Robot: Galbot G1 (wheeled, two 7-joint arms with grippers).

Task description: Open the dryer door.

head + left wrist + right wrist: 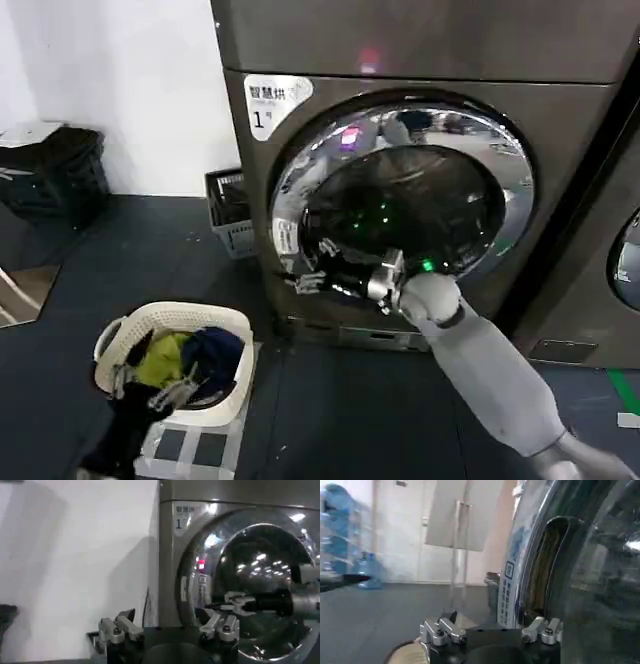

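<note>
Head view shows the right gripper (312,268) reaching to the lower left rim of the dryer door (400,130), fingers spread, gripping nothing. The door looks closed, so the approach is in hand; next comes hooking its recessed edge (547,575) and pulling. Contact is hard to judge. The left gripper (170,629) waits open, well back.

The dryer door (400,200) has a wide shiny chrome rim around a dark tinted glass centre, with a small white sticker (284,238) on the rim. The dryer's body (560,130) is brownish grey metal, bearing a white label (273,102) with dark characters. The right hand (312,268) is black with silver fingers, on a pale grey arm. The laundry basket (232,392) is cream, holding yellow-green and dark blue clothes. The floor (130,250) is dark blue-grey; the wall (140,70) is white.
</note>
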